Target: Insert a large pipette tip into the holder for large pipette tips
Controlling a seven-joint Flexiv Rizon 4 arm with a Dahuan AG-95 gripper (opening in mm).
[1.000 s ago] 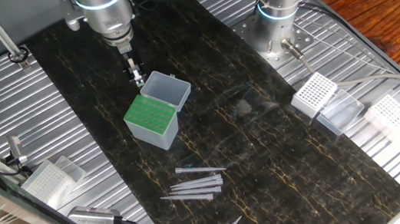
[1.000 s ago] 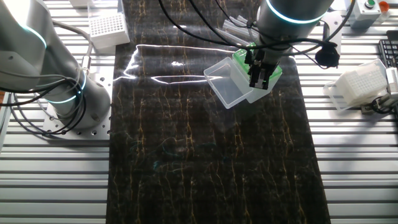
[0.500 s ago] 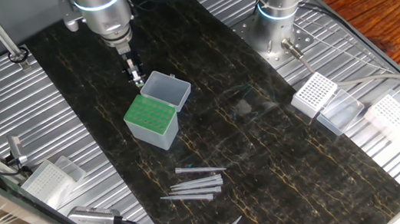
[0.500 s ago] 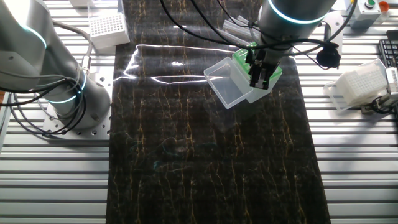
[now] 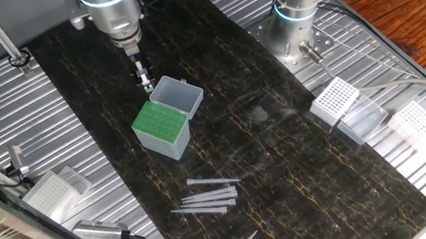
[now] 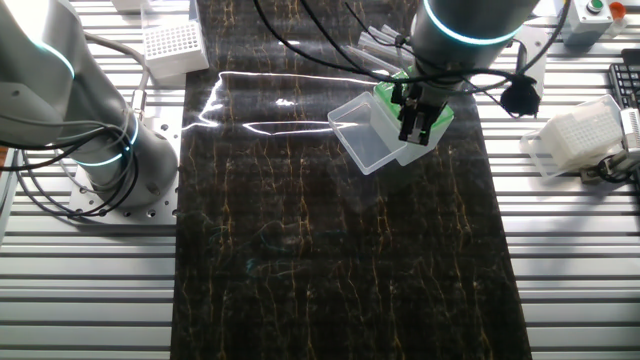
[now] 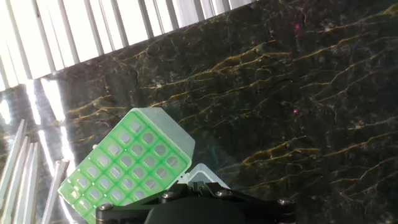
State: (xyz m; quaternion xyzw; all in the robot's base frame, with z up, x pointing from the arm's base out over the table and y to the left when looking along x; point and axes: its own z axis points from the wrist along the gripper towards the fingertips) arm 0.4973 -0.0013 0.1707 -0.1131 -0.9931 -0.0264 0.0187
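Holder: translucent grey-blue plastic box with green perforated grid top (image 5: 161, 129), clear hinged lid (image 5: 177, 96) open toward 1 o'clock.
Tips: slim clear tapered plastic pipette tips (image 5: 206, 195), lying flat, long axes 3–9 o'clock.
My gripper (image 5: 144, 81): over the lid; fingers closed.

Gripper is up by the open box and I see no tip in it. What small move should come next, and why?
Probably travel toward the loose pipette tips lying on the mat. The gripper hangs beside the holder's open lid, apparently holding nothing, and the green grid shows no tip seated.

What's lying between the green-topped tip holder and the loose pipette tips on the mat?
Nothing: in one fixed view only bare dark mat lies between the holder for large pipette tips and the loose pipette tips.
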